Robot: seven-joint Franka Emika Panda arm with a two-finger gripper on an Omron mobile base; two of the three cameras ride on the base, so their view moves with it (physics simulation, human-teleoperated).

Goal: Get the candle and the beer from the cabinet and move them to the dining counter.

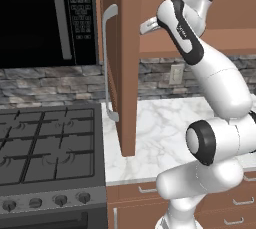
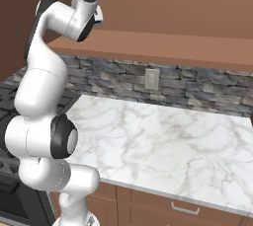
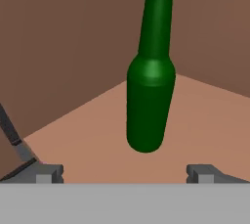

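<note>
The beer [image 3: 149, 86], a dark green bottle with a long neck, stands upright on the brown shelf of the cabinet [image 3: 88, 130], near its back corner. My gripper [image 3: 124, 173] points at the bottle's base from just in front. Its fingertips [image 3: 49, 173] stand wide apart, open and empty, and do not touch the bottle. In the left base view the arm reaches up past the open cabinet door [image 1: 127, 63] with its long silver handle [image 1: 107, 63]. The candle and the dining counter are out of view.
A marble worktop [image 2: 163, 141] with a stone backsplash and a wall outlet [image 2: 151, 79] lies below the cabinet. To its left are a gas stove [image 1: 45, 143] and a black microwave [image 1: 40, 18]. Low drawers [image 2: 185, 207] run under the worktop.
</note>
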